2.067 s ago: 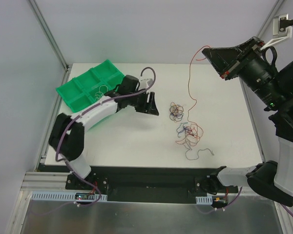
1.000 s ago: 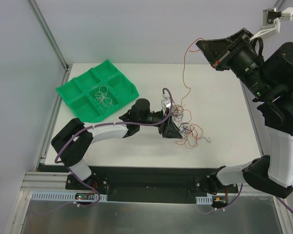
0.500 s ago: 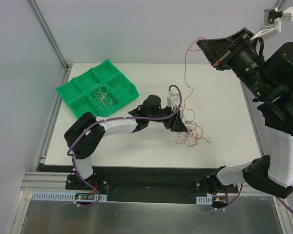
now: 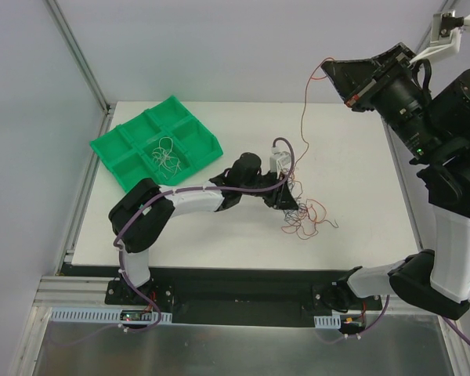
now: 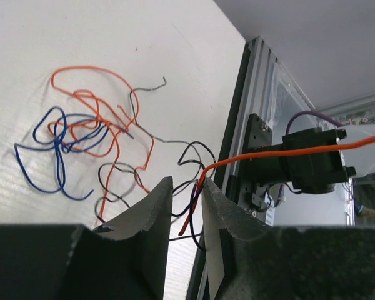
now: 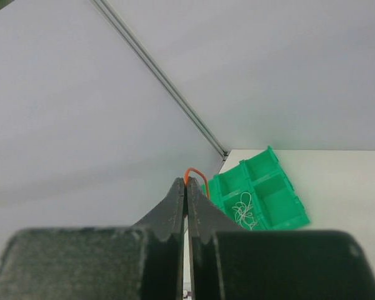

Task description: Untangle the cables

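Top external view
Left gripper [image 4: 288, 202]: low over the table [image 4: 360, 172], toward 4 o'clock from its centre, at the 10 o'clock edge of the tangle of cables [image 4: 305, 218].
Tangle of cables: loose red, orange and dark loops lying on the table.
Right gripper [image 4: 327, 69]: raised at 1 o'clock in the view, closed on the orange cable [image 4: 304, 117], which hangs from it down into the tangle.
Green tray [image 4: 121, 153]: at 10 o'clock on the table, well apart from the tangle, with a white wire clump [image 4: 166, 153] in a middle compartment.

Left wrist view
Left gripper [image 5: 187, 190]: jaws parted by a narrow gap that is wider than any wire.
Orange cable [image 5: 287, 149]: passes through that gap and runs off toward 3 o'clock.
Dark wires: also cross the gap.
Tangle of cables [image 5: 81, 128]: orange, blue and black loops at 10 o'clock from the fingertips [image 5: 151, 209].

Right wrist view
Right gripper [image 6: 187, 187]: jaws pressed together, pinching the orange cable [image 6: 194, 171], with a small loop showing just past the tips.
Green tray [image 6: 281, 190]: at 4 o'clock from the tips, far below.
White wire clump [image 6: 242, 207]: inside the tray.
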Action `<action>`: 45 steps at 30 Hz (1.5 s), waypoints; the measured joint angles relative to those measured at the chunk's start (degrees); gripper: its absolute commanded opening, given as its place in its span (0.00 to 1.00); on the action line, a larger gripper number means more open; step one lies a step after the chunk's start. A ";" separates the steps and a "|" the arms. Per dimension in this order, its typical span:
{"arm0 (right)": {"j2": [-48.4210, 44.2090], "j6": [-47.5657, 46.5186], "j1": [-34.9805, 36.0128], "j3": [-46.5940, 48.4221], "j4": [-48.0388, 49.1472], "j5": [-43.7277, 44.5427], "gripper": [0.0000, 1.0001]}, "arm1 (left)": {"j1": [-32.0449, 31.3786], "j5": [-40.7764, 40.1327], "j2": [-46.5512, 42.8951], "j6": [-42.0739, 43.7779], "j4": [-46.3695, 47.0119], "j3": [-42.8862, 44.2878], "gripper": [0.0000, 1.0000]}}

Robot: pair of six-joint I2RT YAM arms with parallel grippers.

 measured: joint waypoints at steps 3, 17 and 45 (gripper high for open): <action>0.02 -0.13 -0.09 1.20 0.00 0.17 0.00 | 0.02 0.22 0.00 0.63 -1.05 -1.53 0.32; 0.24 0.55 -0.09 2.84 0.42 0.07 0.00 | 0.02 1.49 0.00 1.64 -3.28 -1.62 0.27; -3.52 -1.51 -0.09 -2.34 6.12 1.57 0.00 | 12.37 -4.96 -8.55 12.00 -20.92 -15.26 0.54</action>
